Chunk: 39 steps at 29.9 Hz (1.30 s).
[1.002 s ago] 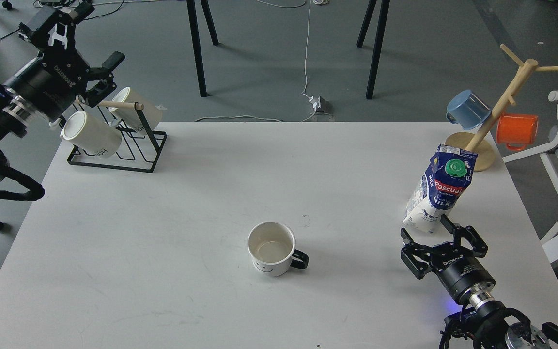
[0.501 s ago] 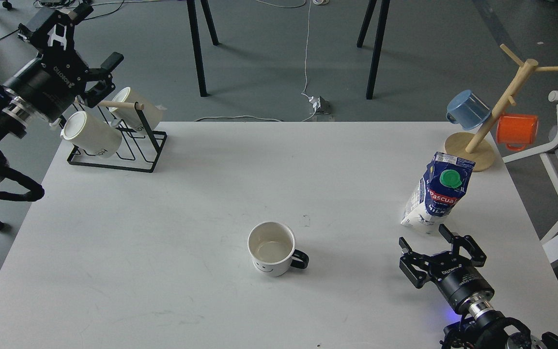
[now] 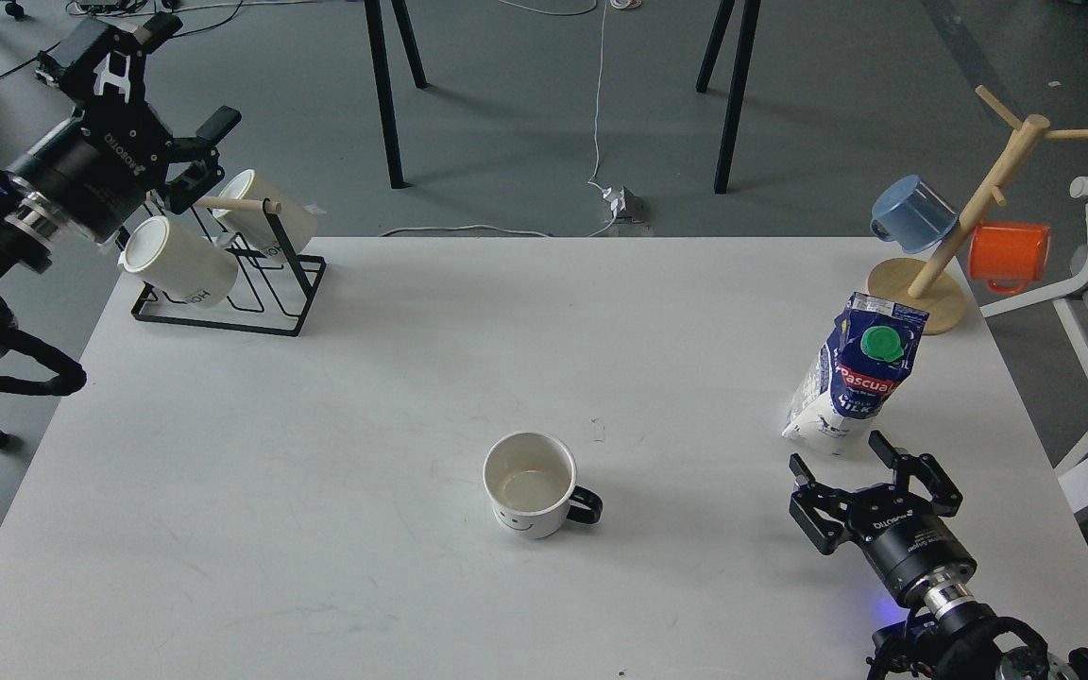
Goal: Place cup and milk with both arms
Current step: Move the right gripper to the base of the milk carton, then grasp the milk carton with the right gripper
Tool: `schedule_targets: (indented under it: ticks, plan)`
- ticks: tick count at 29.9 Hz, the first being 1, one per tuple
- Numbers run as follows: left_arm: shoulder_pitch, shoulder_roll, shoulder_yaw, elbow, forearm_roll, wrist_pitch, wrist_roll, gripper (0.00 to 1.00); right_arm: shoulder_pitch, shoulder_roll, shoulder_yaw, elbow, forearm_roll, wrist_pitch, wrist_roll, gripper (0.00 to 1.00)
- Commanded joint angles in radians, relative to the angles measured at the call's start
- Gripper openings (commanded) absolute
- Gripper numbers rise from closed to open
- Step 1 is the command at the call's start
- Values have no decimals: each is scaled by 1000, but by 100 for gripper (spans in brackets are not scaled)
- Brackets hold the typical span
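Cup (image 3: 529,484): white mug with black handle and smiley face, upright near the table's (image 3: 412,331) middle, toward the near edge, untouched.
Milk carton (image 3: 852,376): blue and white, green cap, standing at the right side, perhaps leaning slightly.
Right gripper (image 3: 841,455): fingers spread, just nearer than the carton, apparently not touching it.
Left gripper (image 3: 187,76): fingers spread, empty, raised at far left above the black wire mug rack (image 3: 228,283) holding two cream mugs.

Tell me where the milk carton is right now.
In the head view the milk carton stands on the table's right side, just beyond the open right gripper and in front of the wooden mug tree.
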Motion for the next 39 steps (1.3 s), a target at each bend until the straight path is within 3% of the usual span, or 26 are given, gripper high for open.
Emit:
schedule_targets:
  ticks: [1, 39]
  plan:
    - [0, 0, 1, 1, 1, 0, 0, 99, 2, -4, 18, -1, 2, 0, 0, 98]
    - [32, 0, 3, 1, 3, 0, 0, 99, 153, 67, 13, -145, 0, 0, 0, 98]
